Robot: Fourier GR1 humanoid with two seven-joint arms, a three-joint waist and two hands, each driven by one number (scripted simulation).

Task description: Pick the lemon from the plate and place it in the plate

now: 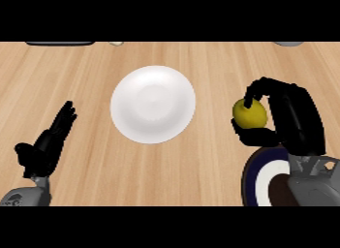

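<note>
- Here, the right hand (286, 121) is curled round the lemon (249, 114), fingers arched over its top and thumb tucked beneath, and most of the lemon shows.
- The lemon is up in that grasp, just past the far rim of the dark plate (259, 174) and well to the right of the white plate (153, 104).
- The dark plate has a dark blue rim, a white ring and a brown centre; the right forearm covers most of it, and its lower part is cut off at the edge of the view.
- The white plate lies whole and unobstructed on the wooden counter (94, 63), near the middle.
- The left hand (47, 143) rests low at the left, fingers straight and close together, pointing up and away, holding nothing; only a stub of its grey wrist shows.
- Along the far edge three things are cut off: a dark flat shape (60, 43) at the left, a small pale object (115, 43) beside it, and a grey rounded shape (289, 43) at the right. None can be made out.
</note>
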